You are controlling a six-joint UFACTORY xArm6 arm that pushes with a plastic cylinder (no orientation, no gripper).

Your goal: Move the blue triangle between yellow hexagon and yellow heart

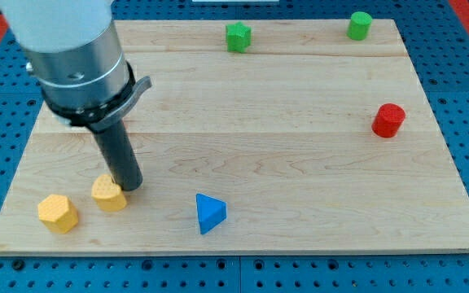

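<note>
Touching the yellow heart [108,194] near the table's [300,163] bottom-left corner, my tip [131,186] holds nothing; the blue triangle [210,213] lies fully visible, and a red block is in plain view near the table's right edge.

The triangle [210,213] lies right of the heart [108,194] and hexagon [59,213].

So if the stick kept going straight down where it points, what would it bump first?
Most likely the wooden board itself: my tip already sits at its surface, just right of the yellow heart, seemingly touching it. The exact contact is hard to judge.
</note>
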